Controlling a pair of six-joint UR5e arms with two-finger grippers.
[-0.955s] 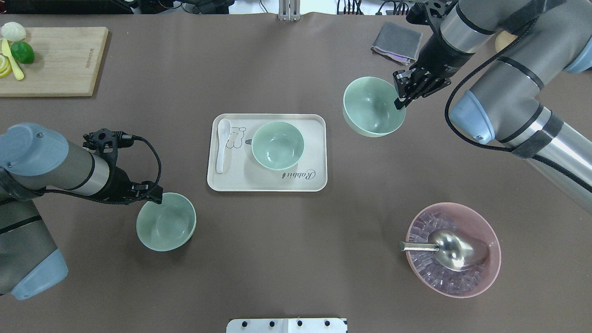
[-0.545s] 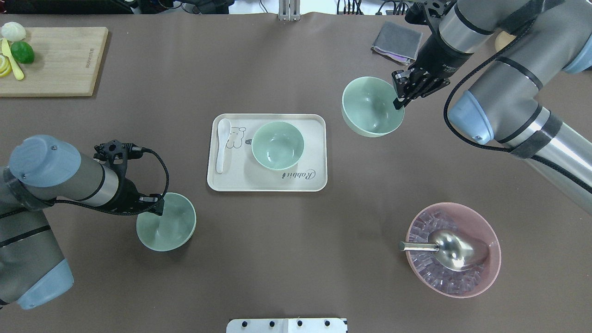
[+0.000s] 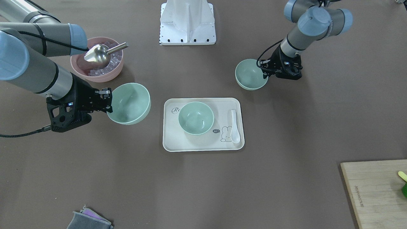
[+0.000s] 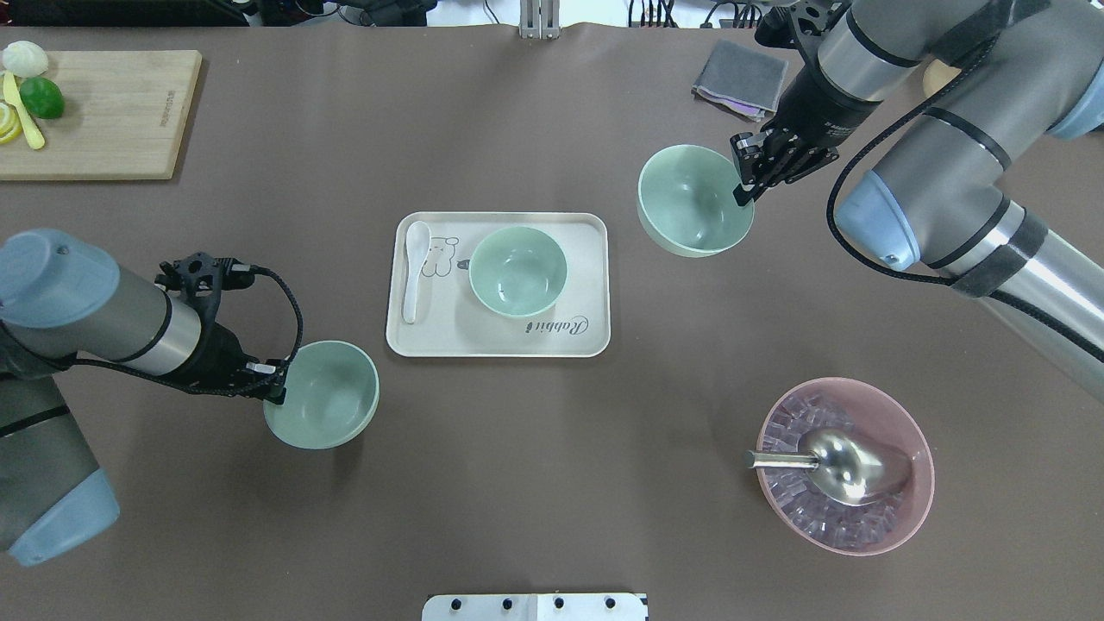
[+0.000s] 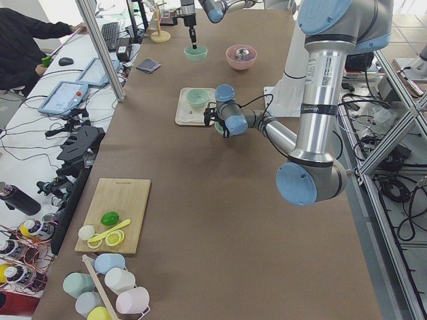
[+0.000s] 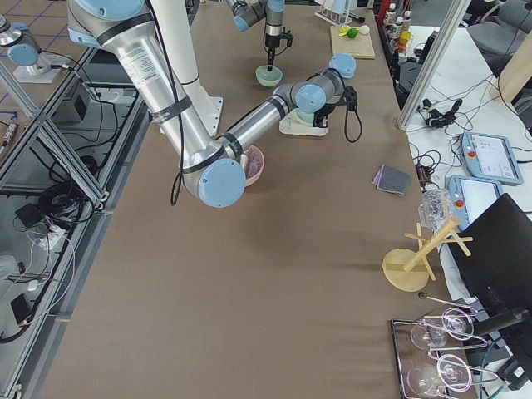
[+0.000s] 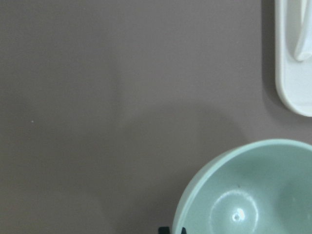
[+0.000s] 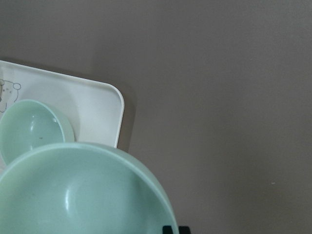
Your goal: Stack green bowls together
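Note:
Three pale green bowls are in view. One green bowl (image 4: 517, 272) (image 3: 196, 118) sits on the cream tray (image 4: 500, 342) at the table's middle. My left gripper (image 4: 278, 388) (image 3: 264, 73) is shut on the near rim of a second bowl (image 4: 326, 397) (image 3: 249, 74) (image 7: 253, 195), left of the tray. My right gripper (image 4: 742, 191) (image 3: 109, 103) is shut on the rim of the third bowl (image 4: 694, 200) (image 3: 130, 103) (image 8: 78, 195), held in the air right of the tray's far corner.
A white spoon (image 4: 414, 269) lies on the tray's left part. A pink bowl (image 4: 914, 500) with ice and a metal scoop stands at the front right. A wooden cutting board (image 4: 112, 116) with fruit lies at the far left, and a grey cloth (image 4: 742, 78) at the far right.
My left gripper has closed on its bowl's rim, shifting it a little right and towards the tray. The right gripper and its bowl have barely moved.

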